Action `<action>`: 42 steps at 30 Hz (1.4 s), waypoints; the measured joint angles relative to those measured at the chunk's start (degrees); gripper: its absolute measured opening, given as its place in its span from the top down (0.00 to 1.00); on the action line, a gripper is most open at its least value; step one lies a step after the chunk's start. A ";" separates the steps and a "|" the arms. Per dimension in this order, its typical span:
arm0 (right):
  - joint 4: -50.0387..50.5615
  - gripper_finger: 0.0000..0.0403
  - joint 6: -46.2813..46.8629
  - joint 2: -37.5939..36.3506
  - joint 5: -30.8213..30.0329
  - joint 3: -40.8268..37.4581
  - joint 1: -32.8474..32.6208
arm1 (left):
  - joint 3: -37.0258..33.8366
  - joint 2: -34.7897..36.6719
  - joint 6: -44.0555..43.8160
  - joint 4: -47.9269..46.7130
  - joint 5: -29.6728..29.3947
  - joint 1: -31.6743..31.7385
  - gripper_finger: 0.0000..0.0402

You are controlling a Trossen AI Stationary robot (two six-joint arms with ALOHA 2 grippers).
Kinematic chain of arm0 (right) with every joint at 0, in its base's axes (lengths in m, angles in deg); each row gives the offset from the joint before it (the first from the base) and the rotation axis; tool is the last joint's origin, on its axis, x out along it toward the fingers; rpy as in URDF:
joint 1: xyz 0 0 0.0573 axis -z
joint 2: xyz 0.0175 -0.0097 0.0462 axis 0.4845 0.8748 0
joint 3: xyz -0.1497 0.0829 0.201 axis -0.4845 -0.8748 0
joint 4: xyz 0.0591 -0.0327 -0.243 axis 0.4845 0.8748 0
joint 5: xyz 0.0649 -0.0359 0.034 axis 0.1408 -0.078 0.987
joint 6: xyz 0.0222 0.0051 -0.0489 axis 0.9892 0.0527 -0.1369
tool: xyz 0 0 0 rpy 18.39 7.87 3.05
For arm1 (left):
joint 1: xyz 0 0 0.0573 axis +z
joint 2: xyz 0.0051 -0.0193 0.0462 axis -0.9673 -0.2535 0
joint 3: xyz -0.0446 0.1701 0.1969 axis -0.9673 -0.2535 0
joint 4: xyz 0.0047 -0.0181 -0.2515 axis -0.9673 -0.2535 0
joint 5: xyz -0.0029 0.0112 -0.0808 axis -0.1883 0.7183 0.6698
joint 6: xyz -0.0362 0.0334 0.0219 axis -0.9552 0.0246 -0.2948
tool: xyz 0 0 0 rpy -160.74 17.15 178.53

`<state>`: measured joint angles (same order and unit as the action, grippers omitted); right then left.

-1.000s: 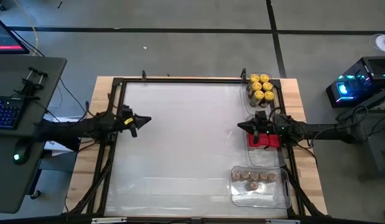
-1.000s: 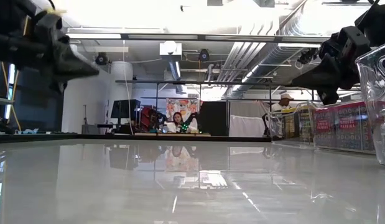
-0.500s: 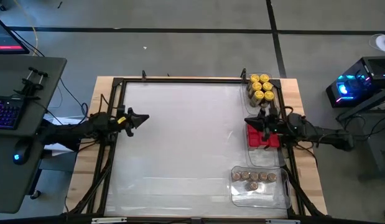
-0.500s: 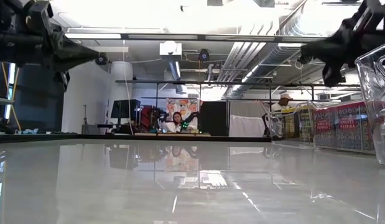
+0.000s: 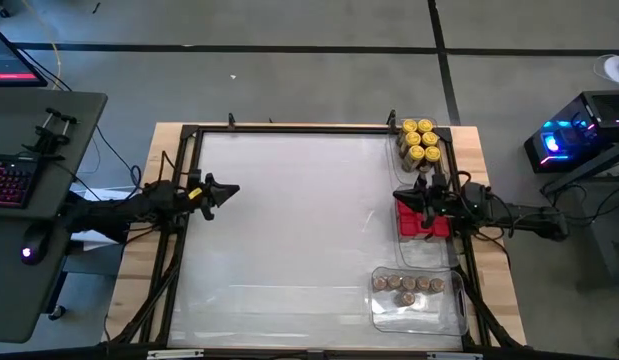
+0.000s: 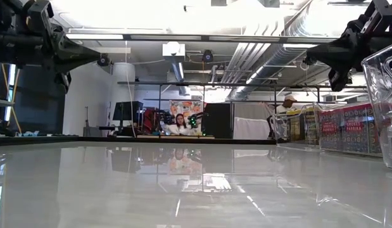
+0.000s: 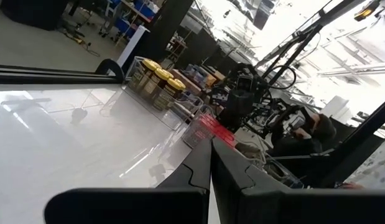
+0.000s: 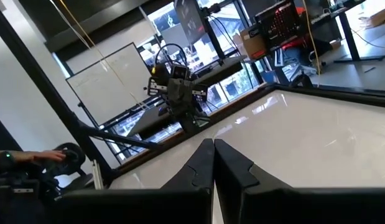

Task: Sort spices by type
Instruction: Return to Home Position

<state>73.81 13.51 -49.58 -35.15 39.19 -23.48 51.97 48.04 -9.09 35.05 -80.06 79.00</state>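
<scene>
Yellow-lidded jars (image 5: 419,140) (image 7: 156,78) stand in a clear tray at the far right corner. Red tins (image 5: 421,222) (image 6: 347,126) sit in a tray at the middle of the right edge. Brownish-topped jars (image 5: 409,285) line a tray at the near right. My right gripper (image 5: 397,194) (image 8: 213,162) hangs shut in the air just over the far-left corner of the red tins, touching nothing. My left gripper (image 5: 234,188) (image 7: 211,168) is shut too, held high near the table's left edge, pointing across toward the right arm.
The white table top (image 5: 299,230) lies bare between the two arms. A dark frame (image 5: 289,127) runs round it. The near-right clear tray (image 6: 382,107) stands tall at the right of the low view. A person (image 6: 180,123) sits in the room behind.
Both grippers have risen a little. The right gripper has drawn back toward the table's right edge and slightly toward the far edge, staying over the red tins. The left gripper has pulled back a little toward the left edge and levelled out.
</scene>
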 joint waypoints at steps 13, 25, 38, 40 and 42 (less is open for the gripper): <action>0.26 1.00 0.00 1.11 0.01 0.00 0.02 | 0.00 0.00 0.00 0.10 0.00 0.00 1.00; 0.25 1.00 0.02 1.11 0.01 -0.02 0.02 | 0.00 0.00 0.00 0.10 0.00 0.00 1.00; 0.25 1.00 0.01 1.14 0.01 -0.02 0.02 | 0.00 0.00 0.00 0.15 0.00 0.00 1.00; 0.25 1.00 0.00 1.14 0.01 -0.02 0.02 | 0.00 0.00 0.00 0.15 0.00 0.00 1.00; 0.25 1.00 0.00 1.14 0.01 -0.02 0.02 | -0.01 0.00 0.00 0.15 0.00 0.00 1.00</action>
<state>74.06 13.51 -48.44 -35.13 39.17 -23.46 51.96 48.04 -9.09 35.20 -80.06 79.00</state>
